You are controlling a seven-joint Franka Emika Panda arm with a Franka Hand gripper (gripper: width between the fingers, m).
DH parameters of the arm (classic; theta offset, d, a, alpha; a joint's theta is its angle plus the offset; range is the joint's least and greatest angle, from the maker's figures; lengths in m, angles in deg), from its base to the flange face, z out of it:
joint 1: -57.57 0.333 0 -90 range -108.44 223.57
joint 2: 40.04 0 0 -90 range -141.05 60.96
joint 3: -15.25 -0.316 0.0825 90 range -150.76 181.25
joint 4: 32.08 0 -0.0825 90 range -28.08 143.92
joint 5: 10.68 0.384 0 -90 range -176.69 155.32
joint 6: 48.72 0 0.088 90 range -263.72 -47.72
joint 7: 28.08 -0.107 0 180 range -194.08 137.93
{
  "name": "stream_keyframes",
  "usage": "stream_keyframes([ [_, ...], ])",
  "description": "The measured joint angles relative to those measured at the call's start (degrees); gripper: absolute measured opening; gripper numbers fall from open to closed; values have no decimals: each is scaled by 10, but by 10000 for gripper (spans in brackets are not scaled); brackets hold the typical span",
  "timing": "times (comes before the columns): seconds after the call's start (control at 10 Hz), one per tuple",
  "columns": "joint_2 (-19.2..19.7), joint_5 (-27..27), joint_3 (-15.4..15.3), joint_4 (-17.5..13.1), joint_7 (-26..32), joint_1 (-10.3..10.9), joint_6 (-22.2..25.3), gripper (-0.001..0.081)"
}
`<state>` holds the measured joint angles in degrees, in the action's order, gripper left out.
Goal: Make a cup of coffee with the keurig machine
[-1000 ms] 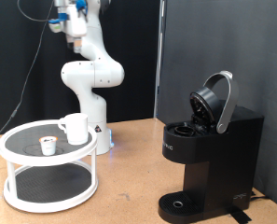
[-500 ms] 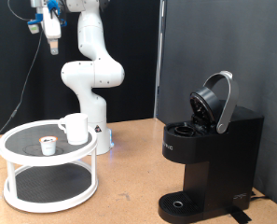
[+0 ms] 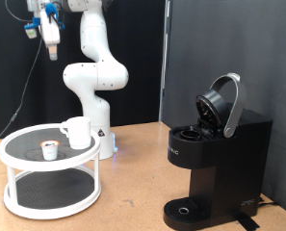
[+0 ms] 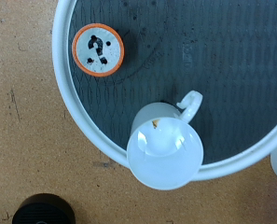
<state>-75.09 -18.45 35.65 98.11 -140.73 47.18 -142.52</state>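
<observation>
The white cup [image 3: 77, 132] stands on the top shelf of a round white two-tier rack [image 3: 8, 154] at the exterior view's left. It shows from above in the wrist view [image 4: 163, 151], handle out, by the rack's rim [image 4: 82, 121]. The black keurig machine [image 3: 215, 168] stands at the exterior view's right with its domed lid [image 3: 222, 104] raised. My gripper [image 3: 51, 50] hangs high at the exterior view's top left, well above the rack, pointing down. Its fingers do not show in the wrist view.
A small white pod with an orange rim [image 3: 49, 148] sits on the rack's top shelf beside the cup, and shows in the wrist view [image 4: 98, 49]. The arm's white base [image 3: 96, 96] stands behind the rack. The wooden table [image 3: 133, 192] lies between rack and machine.
The gripper has moved slightly left at the exterior view's top left, above the rack. Cup, pod and machine have not moved.
</observation>
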Motion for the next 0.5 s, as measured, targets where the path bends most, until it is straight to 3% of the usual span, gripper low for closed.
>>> stream_keyframes([
  [0.5, 32, -10, 2, 112, -33, -9, -192, 734],
])
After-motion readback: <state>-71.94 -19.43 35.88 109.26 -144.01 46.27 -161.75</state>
